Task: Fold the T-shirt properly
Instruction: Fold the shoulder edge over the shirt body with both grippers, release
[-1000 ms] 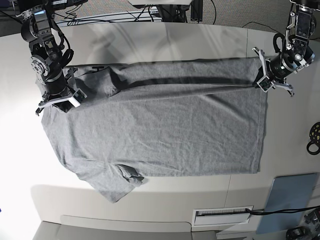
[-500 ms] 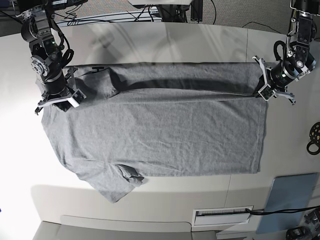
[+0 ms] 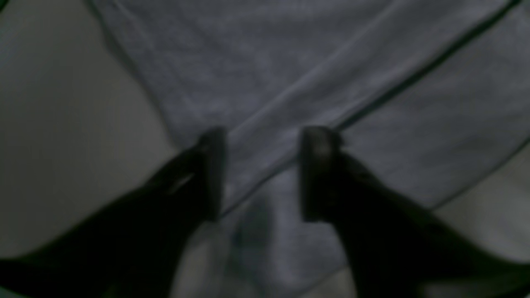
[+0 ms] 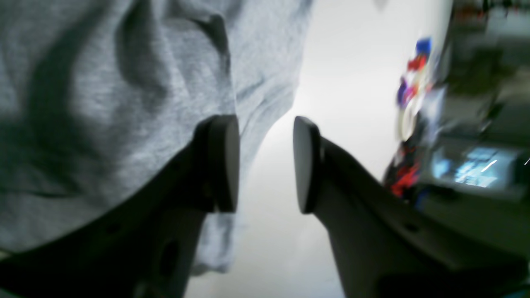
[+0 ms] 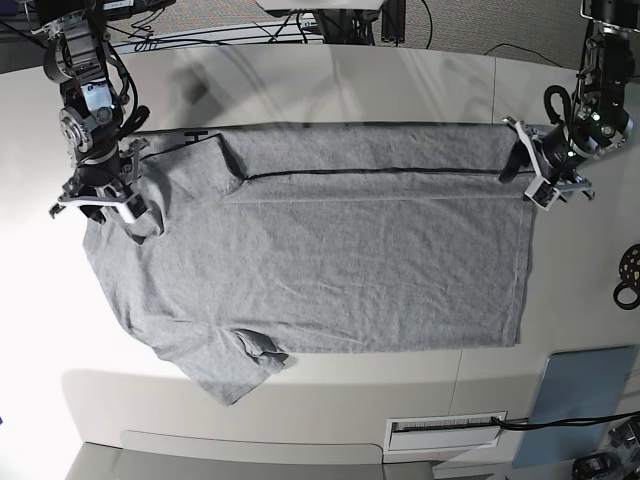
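The grey T-shirt [image 5: 330,260] lies spread flat on the white table [image 5: 400,80], plain side up. Its far long edge is folded over as a flat band [image 5: 370,148]. My left gripper [image 5: 530,172] is at the band's right end. In the left wrist view it [image 3: 265,174] is open over the shirt [image 3: 290,62], with a fold crease running between the fingers. My right gripper [image 5: 100,205] is at the shirt's left edge by the sleeve. In the right wrist view it [image 4: 265,163] is open, one finger [image 4: 223,161] over the cloth [image 4: 103,103], bare table in the gap.
The near sleeve [image 5: 235,370] sticks out crumpled at the lower left. A blue-grey pad [image 5: 585,390] and a white labelled slot [image 5: 445,430] sit at the front right. A black ring object [image 5: 628,277] is at the right edge. Cables lie along the back.
The folded band, earlier raised with a dark shadow under it, now lies flat on the shirt. Both grippers have shifted slightly.
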Action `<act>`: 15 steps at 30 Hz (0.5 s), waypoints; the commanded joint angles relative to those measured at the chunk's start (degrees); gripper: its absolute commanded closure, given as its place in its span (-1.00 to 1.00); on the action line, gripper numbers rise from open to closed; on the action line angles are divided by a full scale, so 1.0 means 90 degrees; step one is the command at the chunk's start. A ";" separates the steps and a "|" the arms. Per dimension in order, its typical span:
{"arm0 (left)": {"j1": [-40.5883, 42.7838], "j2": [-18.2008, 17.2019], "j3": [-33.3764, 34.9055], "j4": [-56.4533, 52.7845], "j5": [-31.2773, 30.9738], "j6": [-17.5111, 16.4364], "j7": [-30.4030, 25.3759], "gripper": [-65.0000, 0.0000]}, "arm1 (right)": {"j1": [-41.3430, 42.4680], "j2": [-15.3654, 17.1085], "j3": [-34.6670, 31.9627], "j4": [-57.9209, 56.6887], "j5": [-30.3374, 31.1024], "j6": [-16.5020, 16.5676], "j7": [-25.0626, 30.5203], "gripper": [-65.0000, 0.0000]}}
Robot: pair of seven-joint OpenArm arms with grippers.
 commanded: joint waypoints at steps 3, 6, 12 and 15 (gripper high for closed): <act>0.0126 0.0138 -0.0063 0.0068 -0.0223 0.0233 -0.0090 0.90 | 0.0061 0.0104 0.0068 0.0066 0.0151 -0.0413 -0.0053 0.99; 0.0209 0.0583 -0.0063 -0.0039 -0.0250 0.0845 -0.0061 1.00 | 0.0066 0.0012 0.0233 -0.0204 0.0158 -0.0444 0.0012 1.00; 0.0206 0.1134 -0.0063 -0.0486 -0.0680 0.0996 0.0078 1.00 | 0.0063 -0.0350 0.0648 -0.0918 0.0945 -0.0209 0.0155 1.00; 0.0209 0.1319 -0.0063 -0.0702 -0.0741 0.0969 0.0374 1.00 | -0.0012 -0.0367 0.0651 -0.1025 0.1209 -0.0022 0.0117 1.00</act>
